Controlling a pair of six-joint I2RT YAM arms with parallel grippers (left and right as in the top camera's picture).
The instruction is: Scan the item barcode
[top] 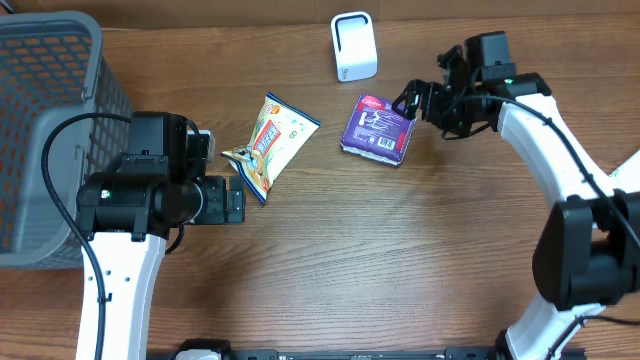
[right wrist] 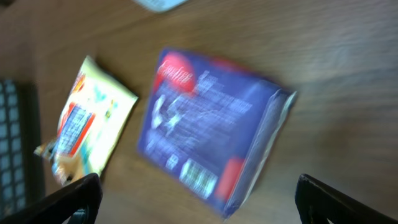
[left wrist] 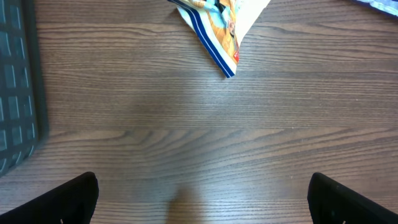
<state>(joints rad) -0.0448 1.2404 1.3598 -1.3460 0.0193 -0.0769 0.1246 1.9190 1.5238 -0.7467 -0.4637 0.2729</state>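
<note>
Right gripper [top: 410, 100]: jaws spread wide, pinching nothing. The purple package [right wrist: 211, 149] lies flat on the table [top: 400, 250] just ahead of and between them, with a blurred barcode-like patch [right wrist: 199, 177] facing up. Left gripper [top: 232, 198]: also spread and empty, with the snack bag [left wrist: 221, 25] ahead. Step, as judged: pickup before showing the package to the white scanner [top: 354, 46] beyond the right jaws. The next move needs a pinch across the package's edges. There is open wood all round; the basket [top: 50, 120] flanks the left jaws.

Snack bag [top: 268, 143] left of box [top: 378, 129].
</note>
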